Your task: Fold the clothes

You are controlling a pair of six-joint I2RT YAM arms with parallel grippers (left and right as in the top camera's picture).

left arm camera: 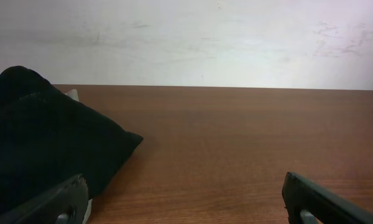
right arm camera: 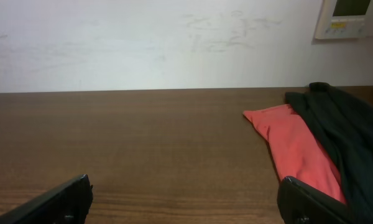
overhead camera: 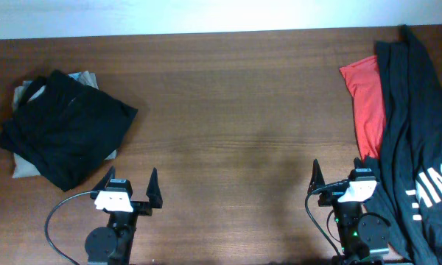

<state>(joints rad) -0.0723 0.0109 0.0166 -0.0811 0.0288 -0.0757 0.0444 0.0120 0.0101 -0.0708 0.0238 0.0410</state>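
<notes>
A large black T-shirt (overhead camera: pixel 416 140) with white stripes lies spread loosely at the table's right edge, over a red shirt (overhead camera: pixel 367 103). Both show in the right wrist view, the red shirt (right arm camera: pixel 295 149) left of the black one (right arm camera: pixel 348 130). A folded pile of black clothes (overhead camera: pixel 66 129) on a light garment sits at the left; it shows in the left wrist view (left arm camera: pixel 43 149). My left gripper (overhead camera: pixel 131 185) is open and empty near the front edge, right of the pile. My right gripper (overhead camera: pixel 339 177) is open and empty, beside the black T-shirt.
The brown wooden table (overhead camera: pixel 228 110) spans the view, with a white wall behind it (left arm camera: pixel 193 37). A wall control panel (right arm camera: pixel 351 18) hangs at the upper right. Black cables (overhead camera: pixel 55 217) trail from both grippers.
</notes>
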